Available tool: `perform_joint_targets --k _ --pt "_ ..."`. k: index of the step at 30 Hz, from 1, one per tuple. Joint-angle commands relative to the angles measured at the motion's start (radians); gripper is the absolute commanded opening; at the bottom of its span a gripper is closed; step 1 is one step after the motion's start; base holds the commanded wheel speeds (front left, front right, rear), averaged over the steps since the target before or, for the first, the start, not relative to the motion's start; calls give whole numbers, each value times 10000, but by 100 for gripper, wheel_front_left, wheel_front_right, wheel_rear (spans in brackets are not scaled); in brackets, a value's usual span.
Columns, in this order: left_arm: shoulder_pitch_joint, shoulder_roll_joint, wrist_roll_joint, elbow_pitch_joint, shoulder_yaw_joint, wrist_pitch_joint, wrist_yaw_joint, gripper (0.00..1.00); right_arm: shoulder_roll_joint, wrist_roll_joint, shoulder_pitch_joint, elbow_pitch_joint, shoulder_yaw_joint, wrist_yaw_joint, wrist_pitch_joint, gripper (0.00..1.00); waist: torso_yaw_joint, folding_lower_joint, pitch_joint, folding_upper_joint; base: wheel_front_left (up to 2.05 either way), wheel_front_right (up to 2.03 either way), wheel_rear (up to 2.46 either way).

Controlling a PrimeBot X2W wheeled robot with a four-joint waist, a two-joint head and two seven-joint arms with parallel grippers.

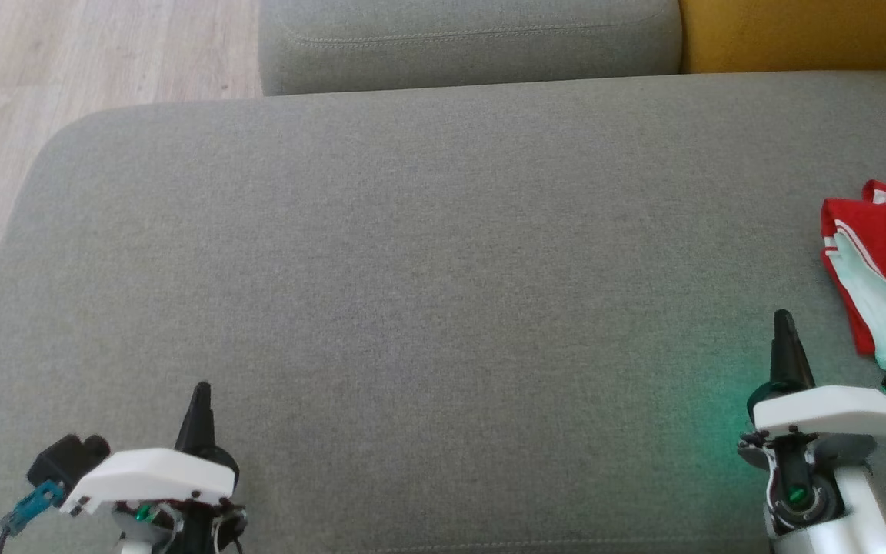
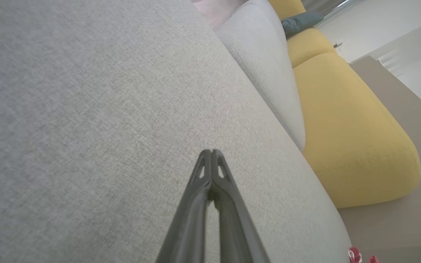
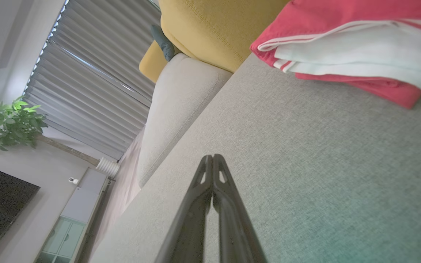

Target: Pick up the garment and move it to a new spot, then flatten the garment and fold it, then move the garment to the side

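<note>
A broad grey sofa cushion [image 1: 412, 292] spreads ahead of both hands, with a yellow cushion [image 1: 804, 35] beyond its far right corner; the red and white garment [image 1: 885, 261] lies folded in a compact stack just outboard of the right hand [image 1: 783, 327], near it but apart, likely set aside there on purpose; the right hand and the left hand [image 1: 201, 396] are each pinched fully together, gripping nothing, which suggests the job is about finished
</note>
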State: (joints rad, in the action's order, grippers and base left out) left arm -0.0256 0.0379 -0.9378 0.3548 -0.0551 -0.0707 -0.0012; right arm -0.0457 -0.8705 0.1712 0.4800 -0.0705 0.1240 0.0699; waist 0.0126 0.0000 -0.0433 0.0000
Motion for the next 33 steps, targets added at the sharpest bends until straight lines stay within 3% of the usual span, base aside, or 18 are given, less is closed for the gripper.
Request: perform_joint_targets --k 1,33 --pt "-516 78 -216 -392 240 38 -100 0 -46 -260 159 -427 65 35 -68 0 -2 0 5 0 0 0 0" --pt "-679 105 -3620 -760 1002 984 -727 0 -46 -3995 -256 -1437 -197 52 -994 0 -67 0 213 0 0 0 0"
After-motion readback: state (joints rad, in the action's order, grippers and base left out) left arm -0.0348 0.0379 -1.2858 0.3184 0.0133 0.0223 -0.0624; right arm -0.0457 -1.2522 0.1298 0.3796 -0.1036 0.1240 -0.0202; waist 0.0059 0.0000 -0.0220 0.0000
